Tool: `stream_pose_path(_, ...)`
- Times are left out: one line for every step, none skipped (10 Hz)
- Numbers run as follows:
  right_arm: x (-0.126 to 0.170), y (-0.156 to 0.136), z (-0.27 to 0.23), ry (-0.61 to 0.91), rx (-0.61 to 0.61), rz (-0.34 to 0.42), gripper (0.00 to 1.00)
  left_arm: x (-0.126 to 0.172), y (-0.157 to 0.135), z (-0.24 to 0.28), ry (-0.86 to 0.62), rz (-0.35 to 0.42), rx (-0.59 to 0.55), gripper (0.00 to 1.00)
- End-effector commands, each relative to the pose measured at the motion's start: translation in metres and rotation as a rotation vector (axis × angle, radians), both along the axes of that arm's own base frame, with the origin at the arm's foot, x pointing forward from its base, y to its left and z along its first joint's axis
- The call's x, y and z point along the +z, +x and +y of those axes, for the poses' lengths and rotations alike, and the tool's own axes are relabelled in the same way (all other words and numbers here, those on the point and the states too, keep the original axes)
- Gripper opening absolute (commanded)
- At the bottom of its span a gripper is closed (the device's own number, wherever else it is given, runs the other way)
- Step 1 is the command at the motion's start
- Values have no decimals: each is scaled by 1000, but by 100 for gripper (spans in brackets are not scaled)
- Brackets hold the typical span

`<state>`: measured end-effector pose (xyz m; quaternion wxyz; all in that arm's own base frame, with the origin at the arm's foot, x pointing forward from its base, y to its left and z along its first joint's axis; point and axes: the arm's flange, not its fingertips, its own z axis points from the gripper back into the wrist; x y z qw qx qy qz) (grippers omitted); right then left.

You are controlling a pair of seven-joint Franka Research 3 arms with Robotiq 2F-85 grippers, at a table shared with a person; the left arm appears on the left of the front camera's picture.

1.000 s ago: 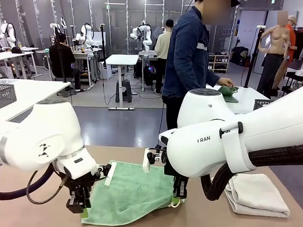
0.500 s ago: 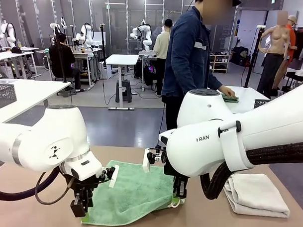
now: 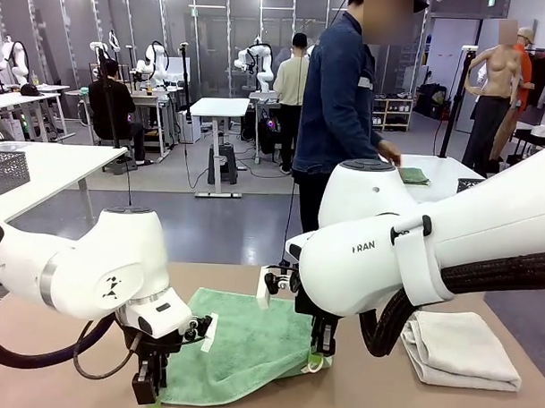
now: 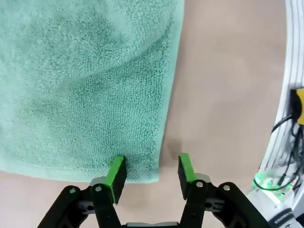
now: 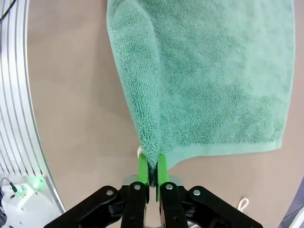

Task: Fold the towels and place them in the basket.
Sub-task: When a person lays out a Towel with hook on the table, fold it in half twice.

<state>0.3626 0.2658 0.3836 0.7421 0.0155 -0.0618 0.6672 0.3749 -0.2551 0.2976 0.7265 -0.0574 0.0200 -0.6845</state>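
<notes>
The mint green towel [image 3: 250, 346] lies on the brown table between my arms. In the left wrist view my left gripper [image 4: 151, 171] stands open just over its corner [image 4: 142, 161]; one green pad [image 4: 116, 172] rests at the towel's edge and the other pad [image 4: 186, 168] is over bare table. My right gripper [image 5: 152, 172] is shut on the opposite near corner, and the green towel [image 5: 209, 76] hangs lifted in a ridge from its pads. The off-white towel [image 3: 460, 349] lies folded at the right. A dark mesh basket [image 3: 471, 186] peeks out behind my right arm; I cannot tell whether it is the basket.
A person [image 3: 339, 99] stands at the far side, a hand by a green cloth [image 3: 413, 176] on a white table. A grey mesh basket [image 3: 5, 170] sits on another white table at the left. Bare table surrounds the green towel.
My left gripper has opened and let go of the green towel's corner, and the left arm has moved down. The right gripper has held still. The person's hand has lifted off the far green cloth.
</notes>
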Motion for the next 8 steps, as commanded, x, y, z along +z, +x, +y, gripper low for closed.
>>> stream_pose_path(0,2,1,6,26,11,0,-3,10,-3,37,-12,24,58)
stream_pose_path(0,2,0,4,26,11,0,-3,9,-3,55,-22,9,15)
stream_pose_path(1,1,0,3,24,9,0,-3,8,-3,66,-22,8,1)
stream_pose_path(1,0,-1,4,23,7,0,-3,8,-2,69,-24,6,0)
stream_pose_path(1,0,-1,3,22,5,0,-3,8,-2,70,-30,3,0)
stream_pose_path(2,0,-1,2,22,5,0,-1,6,-3,66,-35,0,0)
stream_pose_path(3,0,0,2,25,2,0,1,6,-2,60,-43,1,0)
stream_pose_path(3,0,1,-1,27,1,0,3,5,-2,53,-50,1,0)
